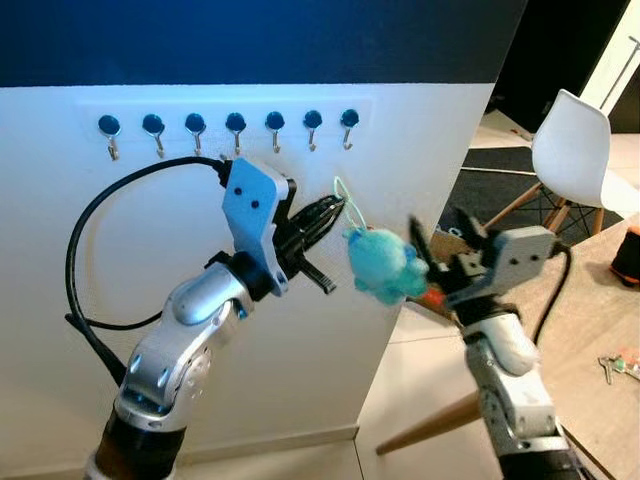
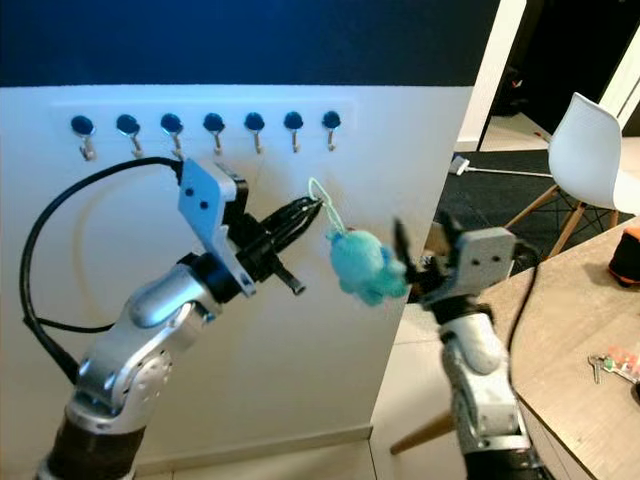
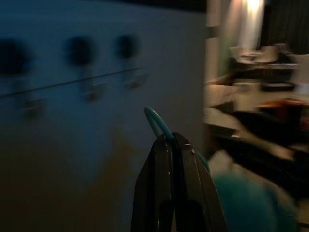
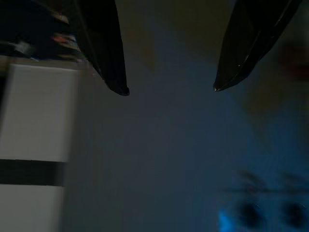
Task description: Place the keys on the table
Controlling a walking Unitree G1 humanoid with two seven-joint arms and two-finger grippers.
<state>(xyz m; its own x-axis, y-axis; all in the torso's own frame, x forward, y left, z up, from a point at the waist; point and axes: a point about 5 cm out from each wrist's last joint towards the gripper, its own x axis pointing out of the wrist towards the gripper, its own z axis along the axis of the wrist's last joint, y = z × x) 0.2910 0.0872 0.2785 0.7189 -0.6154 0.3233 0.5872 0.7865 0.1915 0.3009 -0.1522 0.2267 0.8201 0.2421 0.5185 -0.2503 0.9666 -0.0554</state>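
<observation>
My left gripper (image 1: 338, 207) is raised in front of the white wall and is shut on the thin green loop (image 1: 345, 192) of a keychain. A teal plush toy (image 1: 385, 265) hangs from that loop. In the left wrist view the shut fingers (image 3: 166, 164) pinch the loop (image 3: 155, 121) and the plush (image 3: 251, 203) sits blurred beside them. My right gripper (image 1: 442, 245) is open just right of the plush, its fingers (image 4: 108, 58) spread wide and holding nothing.
A row of blue wall hooks (image 1: 235, 125) runs above the left gripper. A wooden table (image 1: 585, 320) stands at the right with a bunch of keys (image 1: 618, 366) and a dark orange-topped object (image 1: 629, 252) on it. Behind it is a white chair (image 1: 572, 148).
</observation>
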